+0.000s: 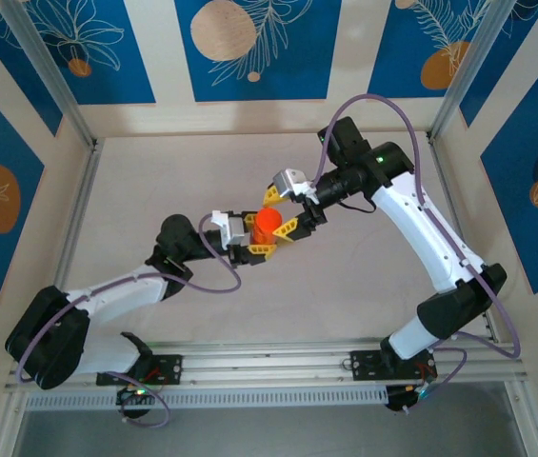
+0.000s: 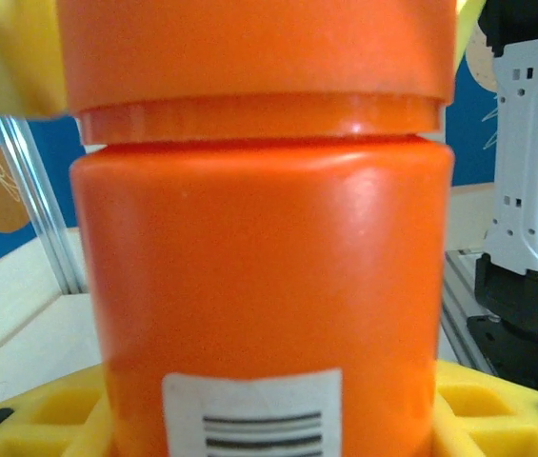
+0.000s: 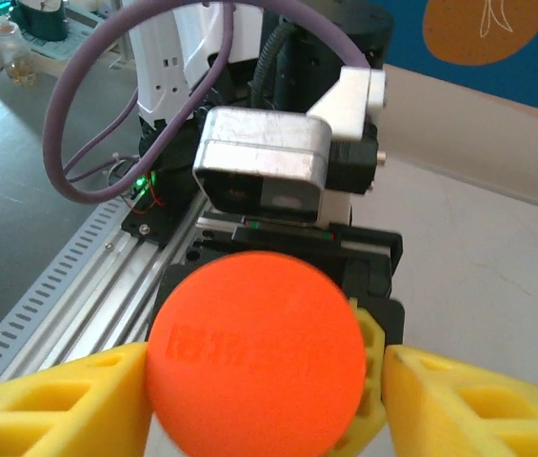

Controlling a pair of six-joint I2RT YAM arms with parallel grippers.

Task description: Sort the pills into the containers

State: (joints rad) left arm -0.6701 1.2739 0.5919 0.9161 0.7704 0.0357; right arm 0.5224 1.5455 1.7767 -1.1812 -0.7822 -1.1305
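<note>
Seen from the top external camera, the orange bottle [image 1: 269,223] is at the middle of the pale tabletop [image 1: 154,181], with both arms meeting over it. The left gripper [image 1: 261,244] reaches in from the left and the right gripper [image 1: 279,213] from the upper right. Their yellow fingers crowd the bottle so closely that little of its body is visible. Purple cables [image 1: 397,119] loop along each arm. Aluminium posts [image 1: 54,90] and blue panels with leaf prints [image 1: 249,43] wall in the work area.

In the left wrist view, the smooth, glossy plastic cylinder is upright and very close. It has a ridged collar under a wider cap [image 2: 249,48] and a white barcode label [image 2: 251,414] low on its front. The left gripper's latticed yellow fingers [image 2: 30,419] press against its base on both sides, pinching it. More yellow overlaps the cap at the upper corners. Behind, to the right, is a white and black arm link [image 2: 530,162].

The right wrist view looks onto the round cap top, matte with embossed lettering. The right gripper's yellow fingers [image 3: 59,400] flank it. One touches the rim and the other shows a sliver of gap, so I cannot tell whether it is gripping. Beyond the cap are a silver camera housing [image 3: 264,167] and a slotted aluminium rail [image 3: 59,286].
</note>
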